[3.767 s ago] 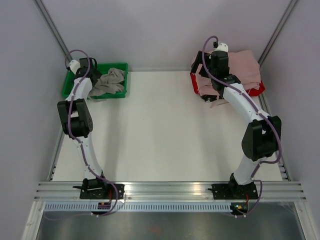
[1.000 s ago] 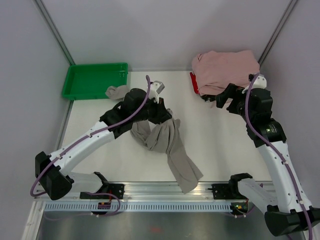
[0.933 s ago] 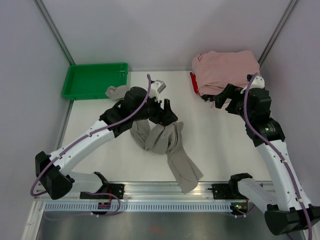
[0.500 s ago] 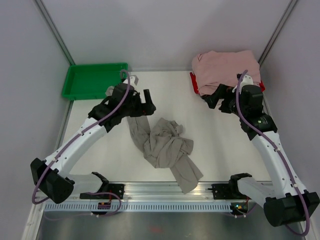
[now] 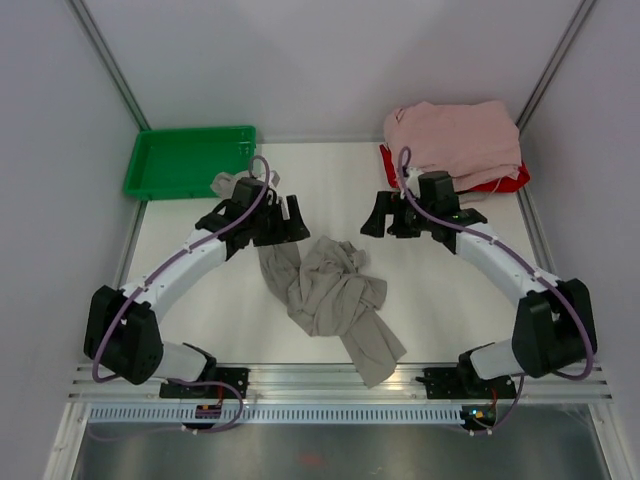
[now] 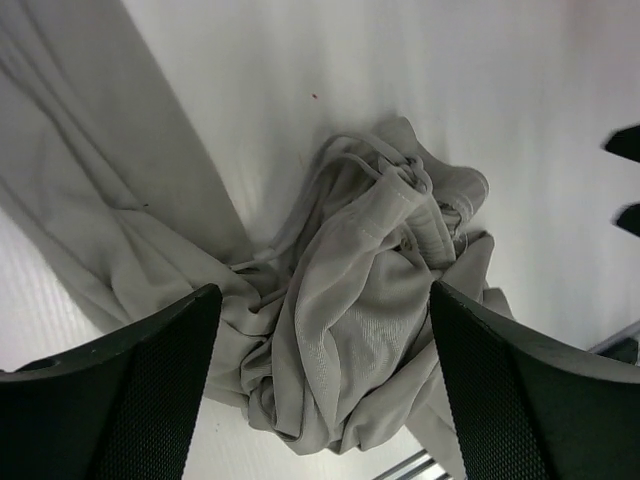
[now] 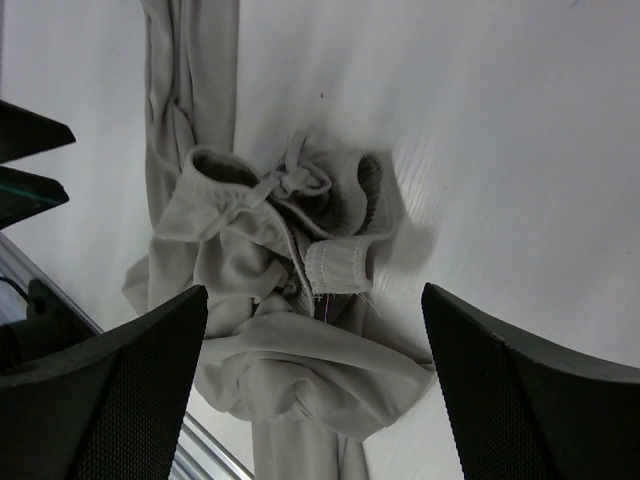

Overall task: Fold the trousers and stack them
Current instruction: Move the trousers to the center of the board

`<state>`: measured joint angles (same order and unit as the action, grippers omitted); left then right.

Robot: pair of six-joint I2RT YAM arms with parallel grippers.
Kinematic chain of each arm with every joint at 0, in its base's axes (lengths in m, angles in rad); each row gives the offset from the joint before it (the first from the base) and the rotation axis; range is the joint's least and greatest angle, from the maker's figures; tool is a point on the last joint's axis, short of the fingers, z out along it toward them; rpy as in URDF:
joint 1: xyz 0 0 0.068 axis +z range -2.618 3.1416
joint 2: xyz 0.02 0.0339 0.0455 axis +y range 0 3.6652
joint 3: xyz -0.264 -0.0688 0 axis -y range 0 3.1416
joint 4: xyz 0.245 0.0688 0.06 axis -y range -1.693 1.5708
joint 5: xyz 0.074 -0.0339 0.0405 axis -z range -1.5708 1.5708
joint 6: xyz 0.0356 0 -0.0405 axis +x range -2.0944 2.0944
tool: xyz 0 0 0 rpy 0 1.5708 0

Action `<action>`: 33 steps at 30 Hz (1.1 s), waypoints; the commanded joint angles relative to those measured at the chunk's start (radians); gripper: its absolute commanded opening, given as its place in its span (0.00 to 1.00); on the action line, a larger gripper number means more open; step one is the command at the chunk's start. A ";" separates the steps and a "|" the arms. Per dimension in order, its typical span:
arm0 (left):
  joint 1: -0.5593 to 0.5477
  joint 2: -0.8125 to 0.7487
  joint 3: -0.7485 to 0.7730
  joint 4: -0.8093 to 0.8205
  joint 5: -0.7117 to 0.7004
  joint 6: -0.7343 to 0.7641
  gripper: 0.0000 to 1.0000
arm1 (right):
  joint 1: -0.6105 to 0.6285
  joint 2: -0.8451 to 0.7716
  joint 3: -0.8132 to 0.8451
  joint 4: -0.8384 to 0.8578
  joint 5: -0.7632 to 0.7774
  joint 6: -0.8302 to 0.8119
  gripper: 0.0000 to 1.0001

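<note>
Because the trousers (image 5: 330, 295) lie in a crumpled heap at the middle of the desk (image 5: 450, 300), we judge that no fold has begun. One leg trails toward the near rail; the other runs back under the left arm toward the green tray (image 5: 185, 165). In the wrist views, the waistband and its drawstring sit bunched on top of the heap, partly turned in on themselves.

The left pincer (image 5: 296, 218) hangs just beyond the heap on its far-left side, with its jaws spread wide and nothing held. The right pincer (image 5: 370, 215) faces it from the far-right side, equally spread and empty. Both are clear of the cloth.

We see the main risk in the tangle. A bite into the bunch would likely take several layers at once and lift a twisted knot, not a clean waistband. The leg under the left arm could drag or snag as that arm moves. The near leg might catch on the rail. The pink garments (image 5: 455, 135) on the red tray (image 5: 505, 184) sit well apart.
</note>
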<state>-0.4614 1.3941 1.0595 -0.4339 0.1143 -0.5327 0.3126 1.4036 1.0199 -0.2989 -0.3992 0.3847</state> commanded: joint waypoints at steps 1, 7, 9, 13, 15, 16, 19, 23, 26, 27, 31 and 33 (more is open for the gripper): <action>-0.006 -0.006 -0.088 0.168 0.197 0.144 0.88 | 0.052 0.069 -0.014 0.061 -0.089 -0.067 0.93; -0.085 0.092 -0.116 0.325 0.256 0.361 0.88 | 0.056 0.189 0.040 0.037 -0.021 -0.119 0.88; -0.086 0.161 -0.092 0.354 0.249 0.379 0.88 | 0.056 0.210 0.048 0.043 -0.017 -0.100 0.81; -0.088 0.241 -0.066 0.428 0.203 0.395 0.87 | 0.054 0.225 0.039 0.053 -0.010 -0.073 0.74; -0.088 0.264 -0.067 0.474 0.151 0.401 0.87 | 0.056 0.235 0.023 0.078 -0.030 -0.067 0.74; -0.088 0.269 -0.070 0.500 0.139 0.402 0.87 | 0.057 0.239 0.019 0.089 -0.047 -0.069 0.74; -0.088 0.302 -0.063 0.521 0.130 0.425 0.87 | 0.060 0.267 0.019 0.101 -0.092 -0.079 0.72; -0.089 0.342 -0.052 0.541 0.220 0.415 0.79 | 0.065 0.340 0.051 0.069 -0.104 -0.125 0.57; -0.089 0.341 -0.065 0.587 0.274 0.387 0.56 | 0.066 0.394 0.088 -0.008 -0.095 -0.161 0.51; -0.089 0.336 -0.072 0.599 0.295 0.379 0.52 | 0.068 0.402 0.089 -0.019 -0.104 -0.173 0.51; -0.088 0.335 -0.082 0.632 0.326 0.362 0.31 | 0.069 0.399 0.086 -0.002 -0.162 -0.184 0.51; -0.089 0.338 -0.078 0.632 0.334 0.364 0.22 | 0.071 0.396 0.100 -0.008 -0.165 -0.188 0.46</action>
<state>-0.5495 1.7309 0.9749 0.1226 0.3862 -0.1699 0.3756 1.8084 1.0702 -0.3092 -0.5125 0.2363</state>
